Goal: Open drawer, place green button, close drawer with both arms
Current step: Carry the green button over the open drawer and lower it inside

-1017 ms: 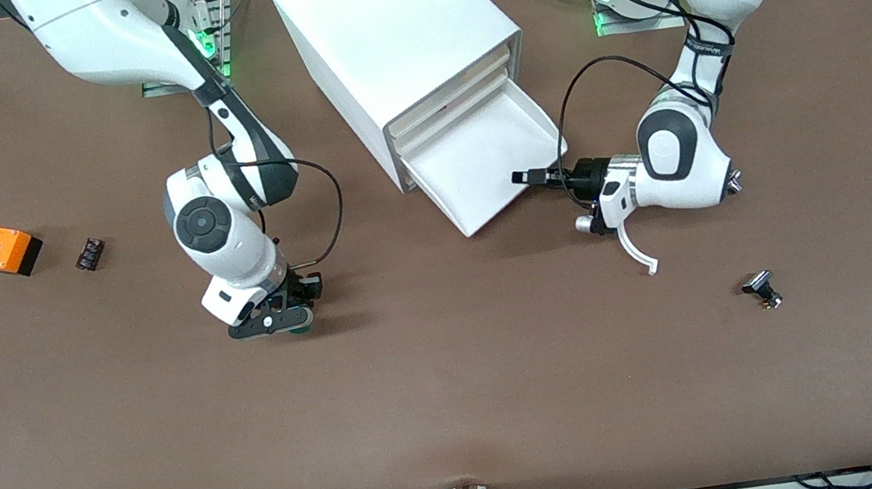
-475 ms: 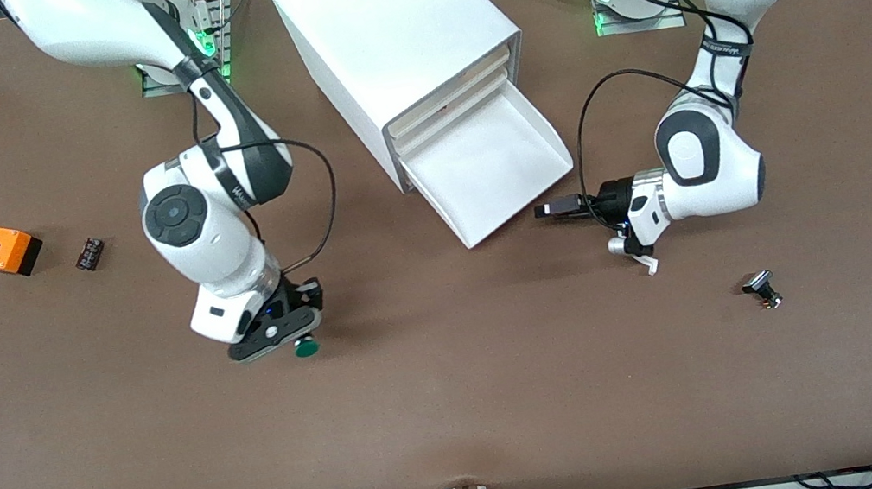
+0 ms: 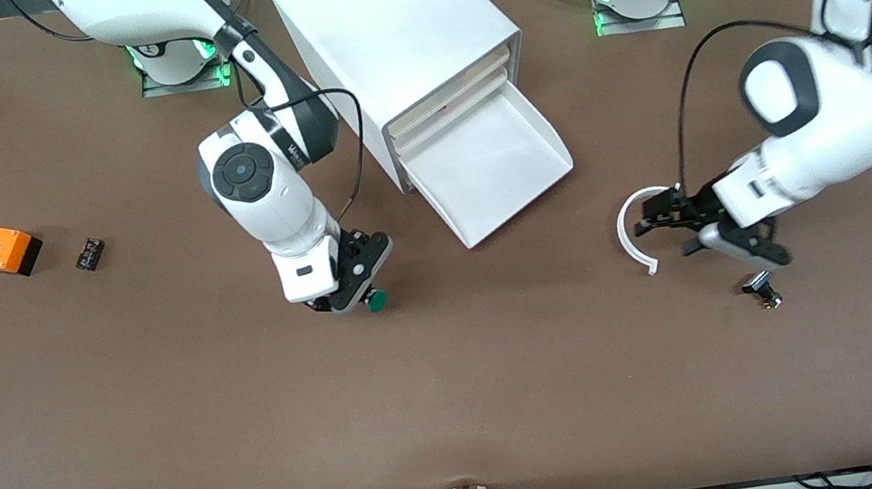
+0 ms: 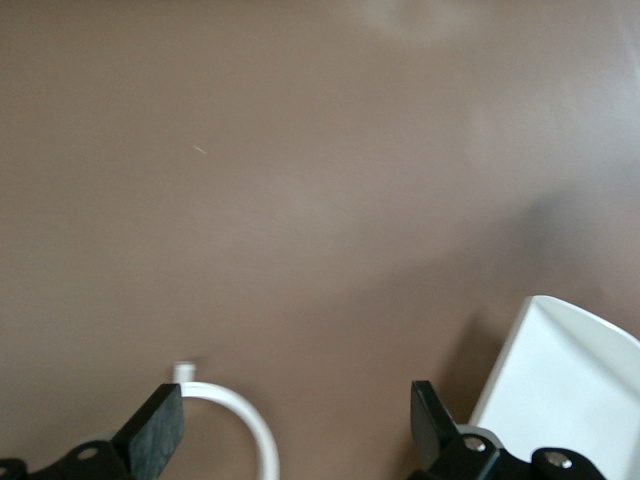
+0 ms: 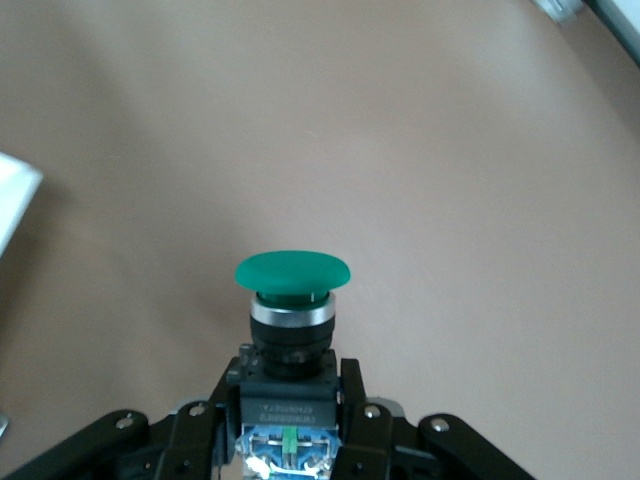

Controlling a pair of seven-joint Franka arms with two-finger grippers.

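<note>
while the drawer point(image 3: 490, 170) stands pulled out of the cabinet point(image 3: 399, 40), its tray bare and white, every item below is placed against that cabinet.

cabinet: white box, on the table point(image 3: 460, 398) between the two arm bases, its front turned toward the front camera and slightly toward the left arm's end.

drawer: lowest of the stack, open, sloped lip nearest the front camera; a corner of it shows in the left wrist view point(image 4: 560, 385).

right gripper point(image 3: 355, 283): over the table, just off the cabinet's lower corner toward the right arm's end, fingers closed on the button.

button point(image 3: 377, 300): pinched by its black-and-blue body between the right gripper's fingers, green cap pointing away from the wrist; seen close in the right wrist view point(image 5: 291, 300), cap clear of the table. not in the drawer.

left gripper point(image 3: 666, 230): over the table, off the drawer's lip toward the left arm's end, fingers spread wide and holding nothing; in the left wrist view point(image 4: 295, 425) both fingertips point(image 4: 160, 425) show well apart.

white hook point(image 3: 631, 235): curved strip beside the left gripper; it lies on the table.

black-capped button point(image 3: 761, 289): on the table, nearer the front camera than the cabinet, toward the left arm's end, just beside the left gripper.

orange box point(image 3: 4, 249): on the table, well apart from the cabinet, toward the right arm's end.

small dark part point(image 3: 89, 253): just beside the orange box, on its cabinet side.
</note>
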